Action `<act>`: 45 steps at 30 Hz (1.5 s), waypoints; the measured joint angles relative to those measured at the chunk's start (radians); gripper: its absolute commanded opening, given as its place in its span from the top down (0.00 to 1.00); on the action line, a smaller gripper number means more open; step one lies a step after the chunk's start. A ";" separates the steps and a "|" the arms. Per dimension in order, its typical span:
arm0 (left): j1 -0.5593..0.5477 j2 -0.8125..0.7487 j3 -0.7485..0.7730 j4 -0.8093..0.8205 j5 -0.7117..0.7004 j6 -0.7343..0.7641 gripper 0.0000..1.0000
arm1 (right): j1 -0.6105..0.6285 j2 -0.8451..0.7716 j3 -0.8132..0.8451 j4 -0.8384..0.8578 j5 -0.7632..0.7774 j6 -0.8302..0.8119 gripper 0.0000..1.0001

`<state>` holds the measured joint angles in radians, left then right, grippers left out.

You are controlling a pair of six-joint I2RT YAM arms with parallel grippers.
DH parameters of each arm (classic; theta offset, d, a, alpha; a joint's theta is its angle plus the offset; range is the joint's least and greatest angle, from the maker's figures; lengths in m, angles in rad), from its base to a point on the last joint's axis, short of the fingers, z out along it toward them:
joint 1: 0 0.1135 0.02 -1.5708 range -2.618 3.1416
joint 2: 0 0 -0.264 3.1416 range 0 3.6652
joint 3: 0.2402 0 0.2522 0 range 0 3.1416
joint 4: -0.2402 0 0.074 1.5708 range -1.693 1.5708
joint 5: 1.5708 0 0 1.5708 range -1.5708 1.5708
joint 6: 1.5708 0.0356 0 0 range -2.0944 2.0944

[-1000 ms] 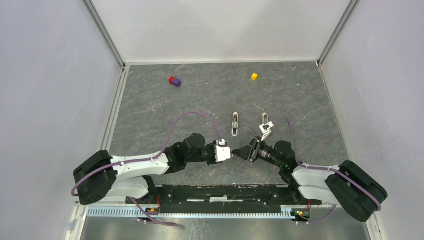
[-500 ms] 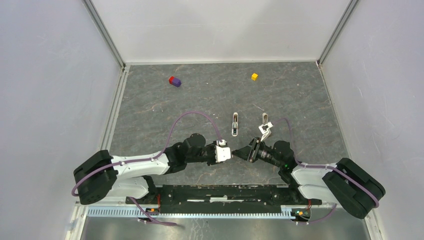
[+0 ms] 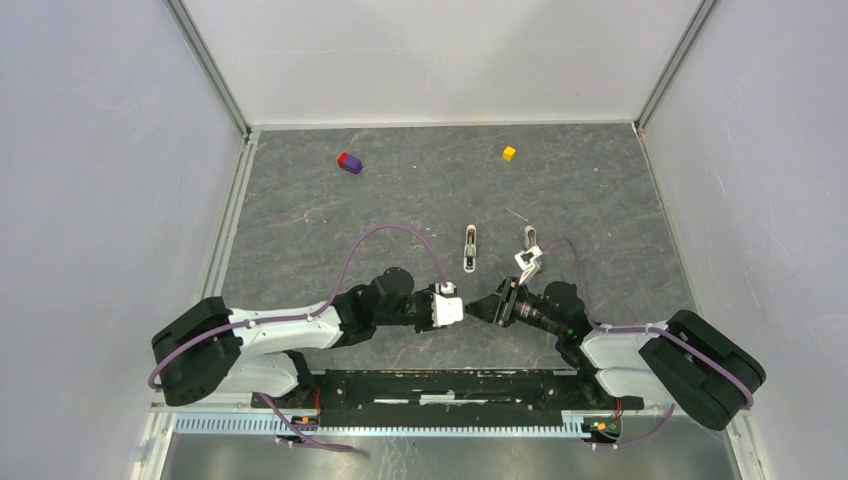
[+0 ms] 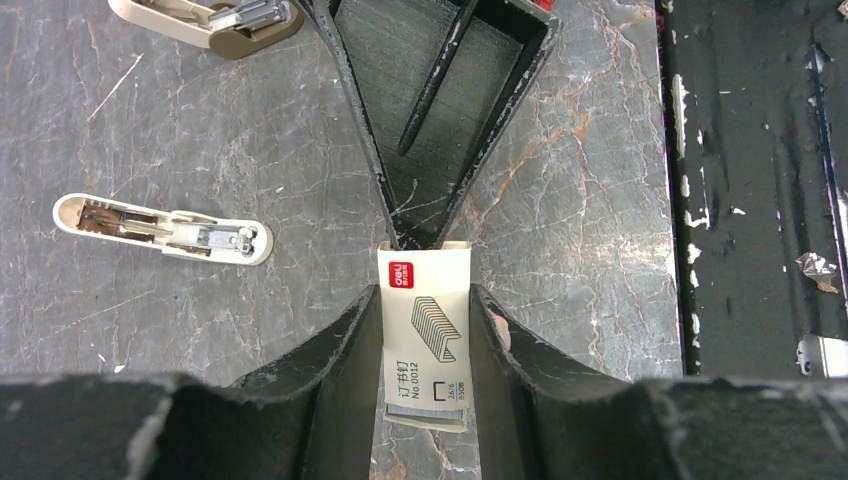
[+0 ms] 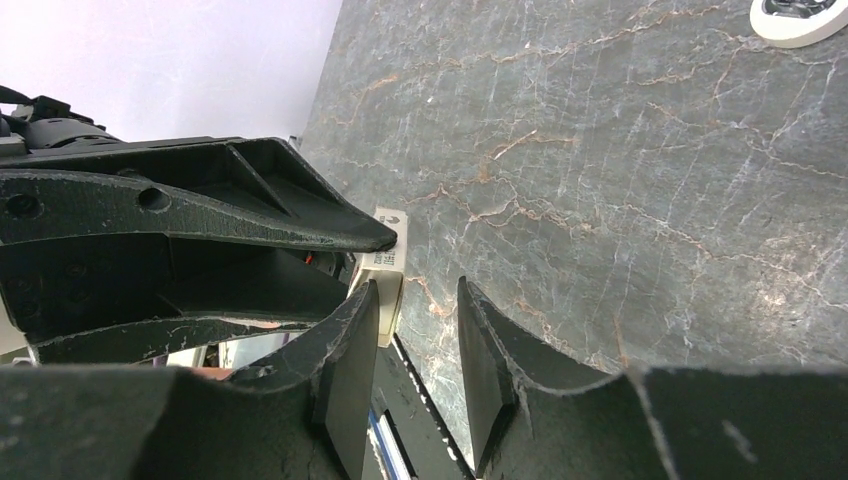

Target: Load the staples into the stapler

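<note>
My left gripper (image 3: 452,307) is shut on a small white staple box (image 4: 425,335), printed with a staple drawing and a red logo. The box lies level just above the table. My right gripper (image 3: 475,306) faces it tip to tip. Its black fingers (image 4: 440,120) meet the box's far end. In the right wrist view the right gripper (image 5: 418,290) is open. The staple box (image 5: 388,262) sits at its left fingertip, and nothing lies in the gap. The white stapler (image 3: 470,248) lies open on the table (image 4: 160,228), beyond both grippers.
A second, beige stapler (image 3: 531,238) lies right of the white one (image 4: 205,15). A purple and red cube (image 3: 349,162) and a yellow cube (image 3: 509,153) sit near the back wall. The black base rail (image 4: 750,200) runs along the near edge.
The right arm has edged slightly down. The left gripper still holds the box in the same place.
</note>
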<state>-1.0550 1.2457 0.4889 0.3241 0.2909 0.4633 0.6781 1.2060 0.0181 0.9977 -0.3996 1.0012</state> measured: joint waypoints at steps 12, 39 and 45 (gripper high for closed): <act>0.000 0.013 0.002 0.000 0.007 0.011 0.58 | 0.003 0.023 0.000 0.011 0.000 0.005 0.60; 0.000 0.071 0.030 -0.029 -0.023 0.037 0.59 | -0.091 -0.268 -0.001 -0.323 0.004 -0.172 0.59; 0.000 0.087 0.031 -0.029 -0.025 0.037 0.59 | -0.063 -0.247 -0.001 -0.182 -0.028 -0.115 0.61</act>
<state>-1.0554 1.3331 0.5194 0.2947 0.2661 0.4999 0.6155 0.9588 0.0170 0.8158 -0.4278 0.8864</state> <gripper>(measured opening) 0.418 0.400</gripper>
